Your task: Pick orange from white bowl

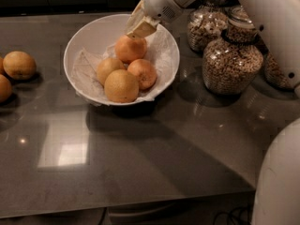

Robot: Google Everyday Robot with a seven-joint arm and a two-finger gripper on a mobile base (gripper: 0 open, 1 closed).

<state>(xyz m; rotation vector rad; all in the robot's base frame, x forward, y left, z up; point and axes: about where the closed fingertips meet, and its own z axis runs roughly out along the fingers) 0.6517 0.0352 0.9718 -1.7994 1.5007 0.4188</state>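
Observation:
The white bowl (79, 41), lined with crinkled paper, stands at the back middle of the dark table. Several fruits lie in it. The orange (130, 49), deep orange and slightly egg-shaped, is the rearmost one. A rounder deep-orange fruit (142, 73) lies in front of it, with two paler fruits (121, 86) to the left. My gripper (139, 26) hangs just above the orange's top right, over the bowl's back rim. Nothing is lifted in it, and the orange rests in the bowl.
Glass jars of cereal (231, 62) stand close to the right of the bowl, with more behind (206, 27). Loose pale fruits (18, 65) lie at the table's left edge. My white arm fills the upper right, and the base is at the lower right corner.

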